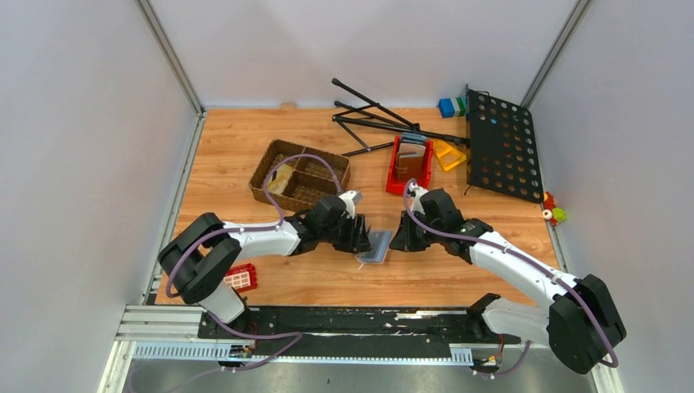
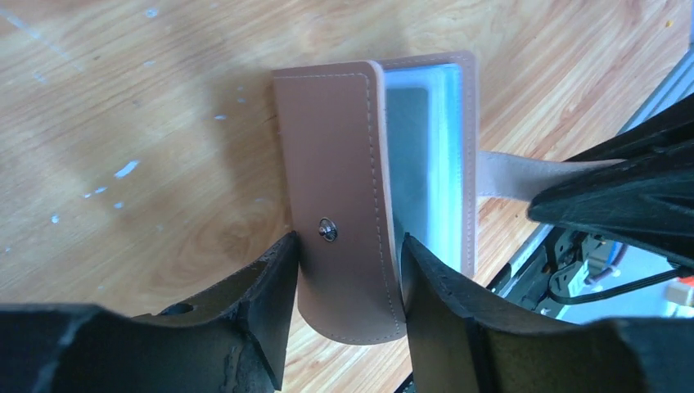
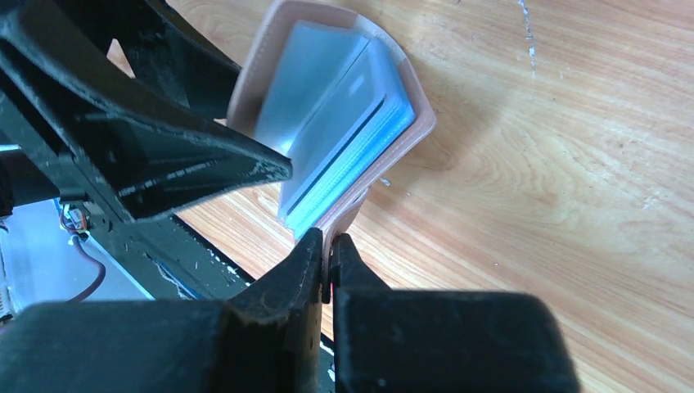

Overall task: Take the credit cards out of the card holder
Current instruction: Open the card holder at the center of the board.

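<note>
The card holder [image 1: 377, 246] is held up off the table between both grippers, partly open. In the left wrist view its taupe-brown cover with a metal snap [image 2: 335, 164] sits between the jaws of my left gripper [image 2: 348, 246], which is closing on it. Bluish clear sleeves [image 2: 434, 139] show inside, with a grey rectangle behind one; I cannot tell whether that is a card. My right gripper [image 3: 327, 246] is shut on the holder's thin closing strap [image 2: 524, 173]. The open sleeves [image 3: 335, 123] face the right wrist view. No black card shows.
A wicker basket [image 1: 299, 174] stands behind the left arm and a red bin [image 1: 409, 164] behind the right gripper. A black perforated stand plate [image 1: 501, 146] and its tripod legs [image 1: 376, 115] lie at the back right. A small red item [image 1: 241, 278] lies near the left base.
</note>
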`<control>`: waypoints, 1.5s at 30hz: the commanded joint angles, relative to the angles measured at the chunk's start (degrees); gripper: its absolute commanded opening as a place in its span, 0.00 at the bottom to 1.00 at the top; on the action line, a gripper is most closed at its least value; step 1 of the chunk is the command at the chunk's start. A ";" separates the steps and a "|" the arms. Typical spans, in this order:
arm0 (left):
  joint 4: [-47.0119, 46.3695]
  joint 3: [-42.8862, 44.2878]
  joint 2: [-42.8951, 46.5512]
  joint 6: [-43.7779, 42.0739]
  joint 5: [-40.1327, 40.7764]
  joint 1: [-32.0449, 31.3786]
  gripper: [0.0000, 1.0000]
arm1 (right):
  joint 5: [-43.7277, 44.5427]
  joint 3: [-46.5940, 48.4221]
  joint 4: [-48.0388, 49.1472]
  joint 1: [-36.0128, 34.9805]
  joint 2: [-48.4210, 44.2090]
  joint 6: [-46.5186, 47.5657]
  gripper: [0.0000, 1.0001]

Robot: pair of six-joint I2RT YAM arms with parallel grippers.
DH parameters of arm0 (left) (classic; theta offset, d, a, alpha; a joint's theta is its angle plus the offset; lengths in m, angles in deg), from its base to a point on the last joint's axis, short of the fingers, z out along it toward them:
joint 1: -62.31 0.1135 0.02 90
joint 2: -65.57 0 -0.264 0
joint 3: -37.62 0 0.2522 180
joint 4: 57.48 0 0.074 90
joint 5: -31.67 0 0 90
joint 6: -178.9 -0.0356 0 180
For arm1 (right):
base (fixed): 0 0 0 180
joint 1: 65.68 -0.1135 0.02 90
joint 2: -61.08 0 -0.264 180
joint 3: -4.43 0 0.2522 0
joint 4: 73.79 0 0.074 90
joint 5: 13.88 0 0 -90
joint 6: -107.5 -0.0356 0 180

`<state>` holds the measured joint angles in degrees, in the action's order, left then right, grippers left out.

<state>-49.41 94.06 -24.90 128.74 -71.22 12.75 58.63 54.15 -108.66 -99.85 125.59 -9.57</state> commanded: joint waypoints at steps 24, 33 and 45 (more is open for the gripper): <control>-18.98 -17.34 5.91 8.63 -4.21 4.74 0.01 | 2.18 -8.48 9.70 3.21 0.04 -12.55 0.94; -23.91 -20.39 6.51 11.57 -5.29 4.75 0.00 | -2.44 -9.36 15.51 3.24 6.27 -13.58 0.88; -26.23 -23.69 8.56 13.78 -4.19 4.65 0.00 | -8.19 -12.08 26.67 5.56 12.30 -18.21 0.59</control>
<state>-73.60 70.54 -17.76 141.94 -76.22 17.36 53.23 43.93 -87.87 -95.50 135.91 -25.88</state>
